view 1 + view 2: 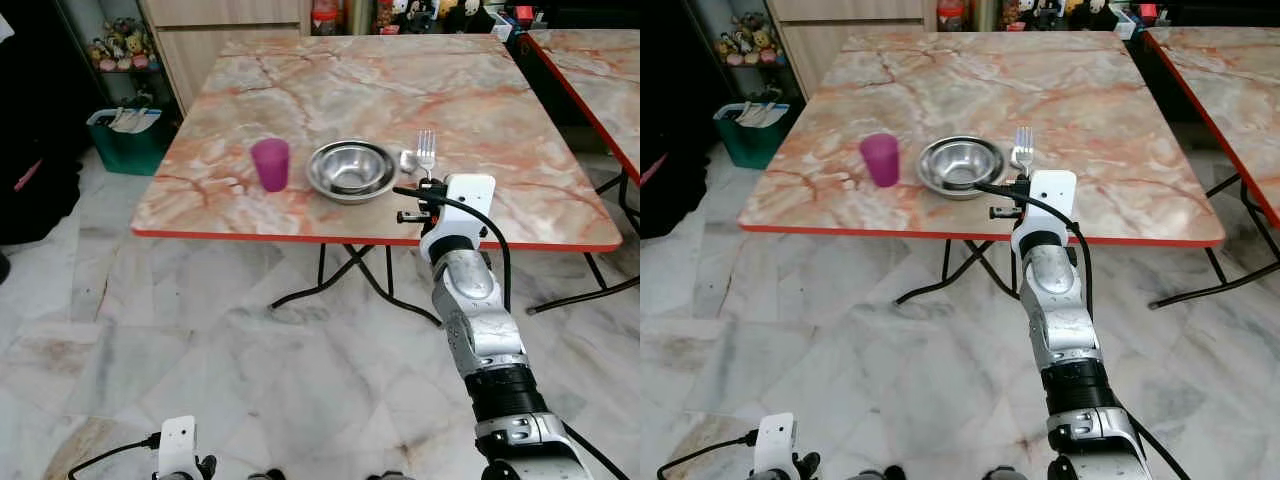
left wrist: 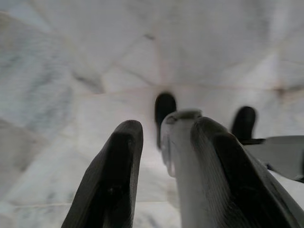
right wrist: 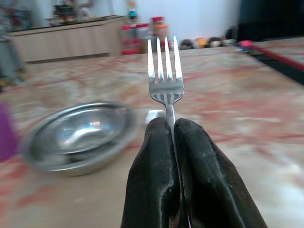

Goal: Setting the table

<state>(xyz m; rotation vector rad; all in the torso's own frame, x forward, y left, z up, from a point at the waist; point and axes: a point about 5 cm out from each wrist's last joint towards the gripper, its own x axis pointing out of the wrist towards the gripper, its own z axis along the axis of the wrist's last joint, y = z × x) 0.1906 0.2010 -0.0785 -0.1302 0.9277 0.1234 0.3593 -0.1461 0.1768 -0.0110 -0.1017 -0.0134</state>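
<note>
A: Silver metal fork point(image 3: 165, 80), where is it?
B: In the right gripper point(image 3: 172, 128). Jaws clamped together on the handle, tines forward and clear of the black fingers point(image 3: 152, 166). Fork is roughly level.

A: And relative to the bench?
B: The gripper is over the near edge of the pink-veined marble bench with the red rim point(image 1: 480, 110). Fork head shows just right of the shallow round steel bowl point(image 1: 350, 168), near it. Can't tell from the head views whether the fork is touching the benchtop.

A: What else is on the bench?
B: Magenta plastic cup point(image 1: 270, 164), upright, just left of the bowl, not touching it. Small pale object behind the fork, next to the bowl's rim; too blurred to identify.

A: Right arm?
B: Silver right arm point(image 1: 478, 320) reaches forward from the lower right, black cable running along it to the white wrist block.

A: Left side?
B: Left gripper point(image 2: 164, 137) hangs low over the white marble floor tiles point(image 1: 250, 370). Jaws slightly apart, nothing between them. The wrist view is blurred; a grey rounded part sits between the fingers, can't identify it.

A: Surroundings?
B: Second marble bench point(image 1: 590, 70) at the right, a narrow gap away. Teal bin point(image 1: 125, 140) on the floor by the left far corner. Black bench legs point(image 1: 350, 270) are visible underneath.
</note>
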